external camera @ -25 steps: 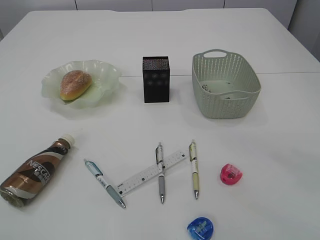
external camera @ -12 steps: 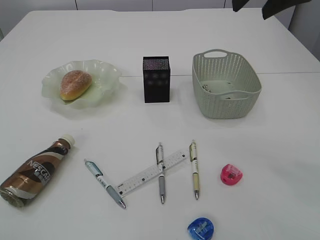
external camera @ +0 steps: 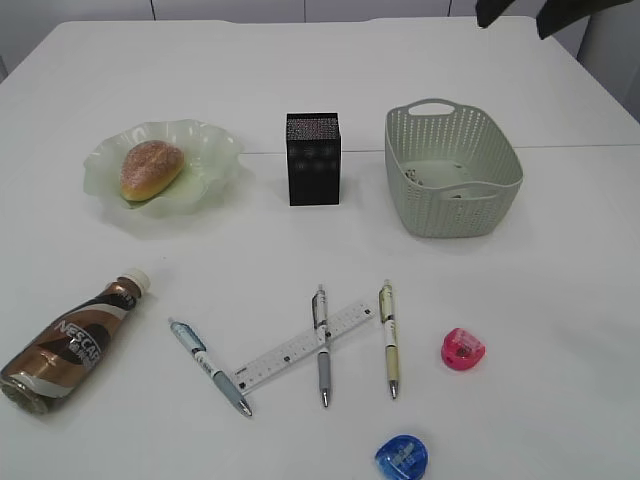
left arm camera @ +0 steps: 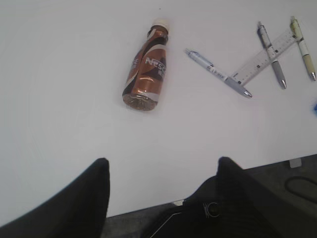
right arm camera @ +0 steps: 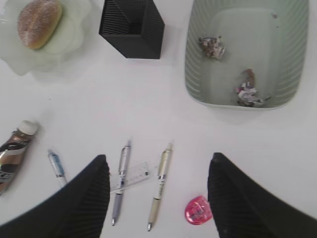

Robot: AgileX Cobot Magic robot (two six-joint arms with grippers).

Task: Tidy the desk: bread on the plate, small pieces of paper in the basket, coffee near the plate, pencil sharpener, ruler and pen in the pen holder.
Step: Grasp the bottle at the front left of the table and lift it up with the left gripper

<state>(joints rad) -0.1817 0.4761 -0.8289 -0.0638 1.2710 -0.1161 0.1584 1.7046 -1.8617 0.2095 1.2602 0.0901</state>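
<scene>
Bright, even overhead light is washing the white table [external camera: 560, 280], casting only soft, faint shadows. Wrist views are looking slightly soft; the gripper fingers [right arm camera: 81, 203] are blurring.

The right arm's dark gripper [external camera: 515, 12] now intrudes at the top edge of the exterior view, above and behind the green basket [external camera: 452, 170]. A second earlier that corner showed only bare tabletop; half a second ago the dark shape had just appeared, and it has since drifted slightly rightward.
</scene>
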